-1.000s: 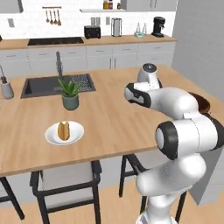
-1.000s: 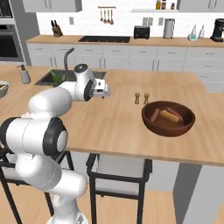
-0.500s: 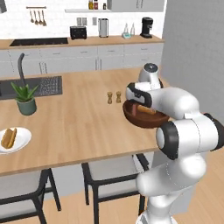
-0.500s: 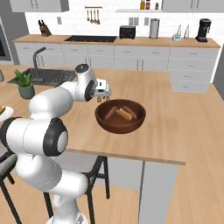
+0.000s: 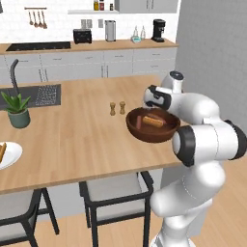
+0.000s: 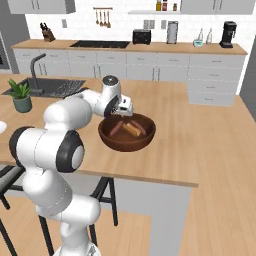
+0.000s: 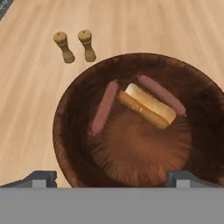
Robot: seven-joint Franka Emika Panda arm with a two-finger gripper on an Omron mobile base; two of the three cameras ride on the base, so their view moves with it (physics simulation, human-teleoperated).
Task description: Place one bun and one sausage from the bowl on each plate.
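Wooden counter fills the middle of both base views, with grey cabinets and a white tiled wall behind it. Against the earlier pictures the whole scene has slid sideways, so the camera has travelled with the base rather than the things moving. The bowl, which sat at the right of the right base view a second ago, now lies near the centre of that view and at centre right of the left base view. The plant and the plate have drifted to the far left edge of the left base view; the plate carries a bun, only partly seen at the edge.

The gripper hangs just above the far rim of the bowl, near the middle of the right base view. Its fingers stand wide apart at the bottom corners of the hand view, with nothing between them and nothing touched.

Inside the bowl lie a second bun at centre and two sausages, one on each side of it. Two small shakers stand on the counter just beyond the bowl, at upper left of the hand view.
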